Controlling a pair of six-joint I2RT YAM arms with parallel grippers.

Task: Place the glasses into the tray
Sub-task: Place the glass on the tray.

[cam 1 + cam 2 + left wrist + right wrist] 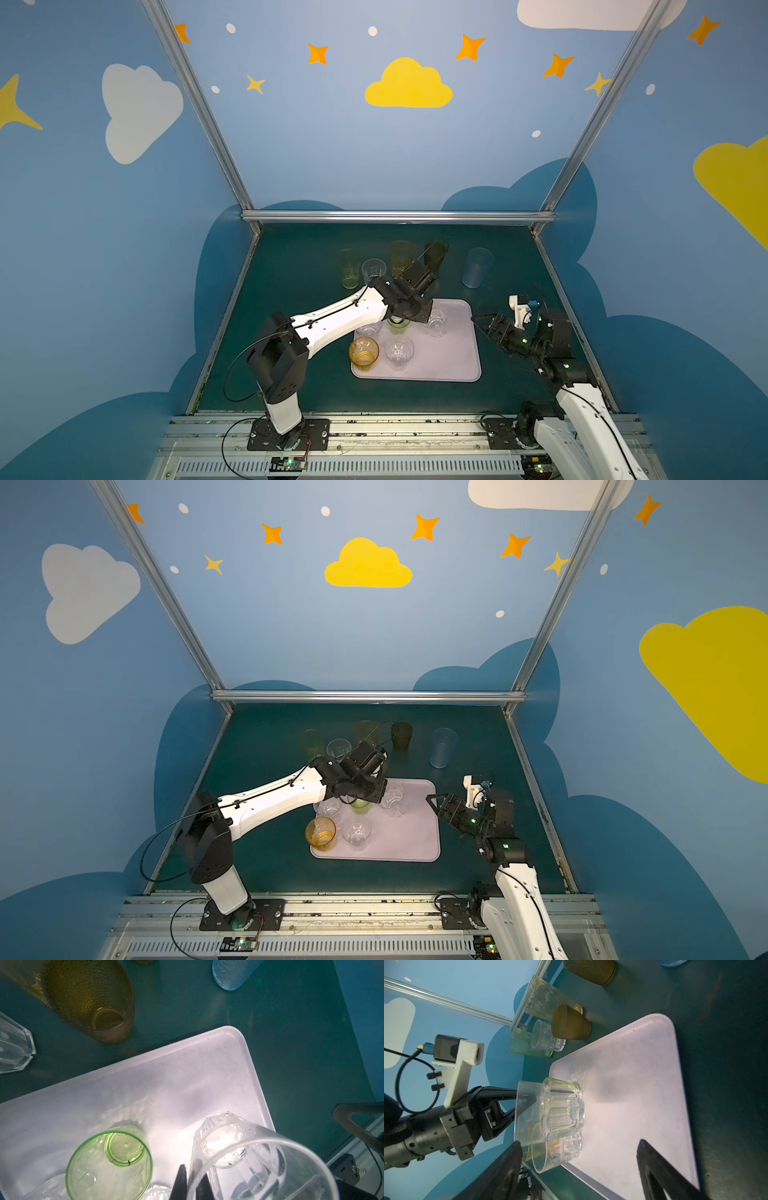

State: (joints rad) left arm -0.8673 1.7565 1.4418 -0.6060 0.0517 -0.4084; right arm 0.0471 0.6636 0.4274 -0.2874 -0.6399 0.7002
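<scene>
The pale pink tray [451, 359] [409, 839] lies mid-table. On it stand an amber glass [363, 352], two clear glasses [399, 352] and a green one [110, 1163]. My left gripper [191, 1184] [525, 1097] is shut on the rim of another clear faceted glass [436, 322] [550, 1113], held upright low over the tray's far part; whether it touches the tray I cannot tell. My right gripper [478, 322] [579, 1141] is open and empty beside the tray's right edge. Behind the tray, on the table, stand several more glasses: green [349, 270], clear [373, 270], amber [401, 255], brown [434, 255], pale blue [478, 268].
Blue painted walls with aluminium posts [552, 199] close in the dark green table [291, 291] on three sides. A metal rail [374, 432] carrying both arm bases runs along the near edge. The left arm [332, 316] reaches over the tray's left part.
</scene>
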